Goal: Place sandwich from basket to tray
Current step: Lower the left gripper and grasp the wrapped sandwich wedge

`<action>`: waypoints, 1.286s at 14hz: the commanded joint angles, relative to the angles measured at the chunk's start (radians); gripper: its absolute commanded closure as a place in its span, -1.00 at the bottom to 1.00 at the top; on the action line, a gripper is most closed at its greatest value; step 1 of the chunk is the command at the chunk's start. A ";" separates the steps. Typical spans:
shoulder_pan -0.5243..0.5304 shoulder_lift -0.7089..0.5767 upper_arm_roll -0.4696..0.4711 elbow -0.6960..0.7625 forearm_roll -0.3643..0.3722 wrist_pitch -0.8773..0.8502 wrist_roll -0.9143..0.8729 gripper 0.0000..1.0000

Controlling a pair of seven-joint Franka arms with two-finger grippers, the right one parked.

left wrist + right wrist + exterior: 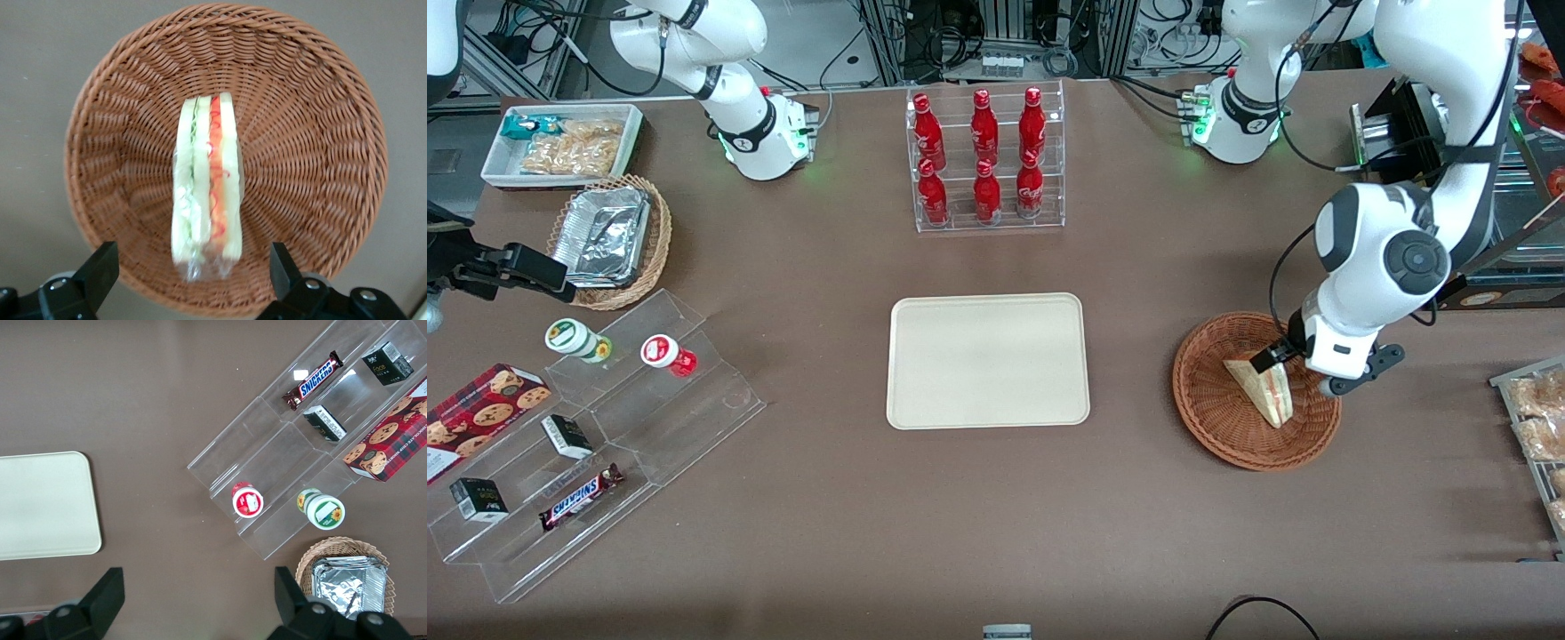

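Open end effector (193, 270) hovers over sandwich (205, 183) in basket (320, 133).

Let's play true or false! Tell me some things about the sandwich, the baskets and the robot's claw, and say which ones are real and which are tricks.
1. The sandwich is in the basket. True.
2. The tray has a sandwich on it. False: nothing lies on the tray.
3. The gripper hangs over the basket with its fingers open, one on each side of the sandwich. True.
4. The red bottles are lying flat on the table. False: they stand upright in a clear rack.
5. The Snickers bar sits in the basket with the sandwich. False: it lies on a clear stepped stand toward the parked arm's end of the table.
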 commanded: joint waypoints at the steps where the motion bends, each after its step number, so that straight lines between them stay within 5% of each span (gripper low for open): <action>1: 0.003 0.074 -0.006 0.013 0.011 0.079 -0.107 -1.00; 3: 0.001 0.103 -0.006 0.013 0.011 0.090 -0.129 -0.96; 6: 0.001 0.105 -0.006 0.008 0.013 0.078 -0.123 0.25; 8: 0.000 0.090 -0.006 0.013 0.013 0.052 -0.118 0.68; 12: -0.014 0.024 -0.016 0.095 0.017 -0.156 -0.106 0.77; 14: -0.069 0.043 -0.025 0.173 0.094 -0.238 0.047 0.72; 18: -0.178 0.112 -0.039 0.344 0.105 -0.381 0.203 0.81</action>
